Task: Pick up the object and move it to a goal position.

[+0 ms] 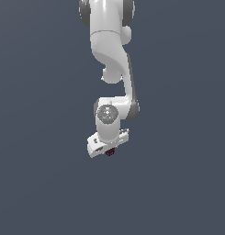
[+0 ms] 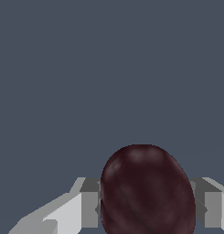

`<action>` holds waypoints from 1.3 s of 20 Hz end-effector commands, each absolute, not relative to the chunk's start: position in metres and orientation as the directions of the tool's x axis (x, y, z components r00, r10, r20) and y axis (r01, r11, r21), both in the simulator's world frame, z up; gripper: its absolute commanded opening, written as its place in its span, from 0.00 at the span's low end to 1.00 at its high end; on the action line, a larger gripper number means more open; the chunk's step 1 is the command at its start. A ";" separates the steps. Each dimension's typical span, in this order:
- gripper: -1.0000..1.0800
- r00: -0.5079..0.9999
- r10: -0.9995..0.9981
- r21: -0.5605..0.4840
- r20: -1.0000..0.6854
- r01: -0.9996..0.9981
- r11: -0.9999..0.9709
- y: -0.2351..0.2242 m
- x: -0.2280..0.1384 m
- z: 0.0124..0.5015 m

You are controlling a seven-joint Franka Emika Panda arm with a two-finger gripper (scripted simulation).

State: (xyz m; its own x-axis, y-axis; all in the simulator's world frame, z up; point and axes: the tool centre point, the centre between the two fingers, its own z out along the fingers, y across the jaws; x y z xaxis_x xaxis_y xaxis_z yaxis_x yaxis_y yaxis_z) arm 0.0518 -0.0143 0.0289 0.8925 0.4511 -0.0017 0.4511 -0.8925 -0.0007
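Grasp looks made: the gripper [image 1: 110,152] is closed onto the maroon ball [image 2: 147,192], fingers [image 2: 89,208] pressed to either side. Carrying step in hand; next, a steady move to the goal, unseen here.

The ball [image 2: 147,192] I'm after is a dark maroon-red, rounded and slightly egg-shaped in my wrist view, with a faintly mottled skin and a soft sheen near its upper side. It sits between my two fingers [image 2: 89,209], which press against it at 3 and 9 o'clock. From the exterior view the ball [image 1: 110,152] shows only as a tiny dark red speck tucked under my gripper [image 1: 109,149].
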 end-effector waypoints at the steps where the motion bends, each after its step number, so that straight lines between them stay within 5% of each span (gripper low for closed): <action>1: 0.00 0.893 0.451 0.000 -0.001 0.451 -0.893 -0.015 0.052 0.032; 12: 0.00 0.892 0.451 0.000 -0.001 0.451 -0.892 -0.024 0.040 0.086; 26: 0.00 0.892 0.452 0.000 0.000 0.452 -0.892 -0.050 0.008 0.240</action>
State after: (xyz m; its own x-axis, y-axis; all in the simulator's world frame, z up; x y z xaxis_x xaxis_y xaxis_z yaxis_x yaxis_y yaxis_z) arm 0.0119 -0.0467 0.2215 0.8922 0.4517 -0.0009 0.4517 -0.8922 0.0000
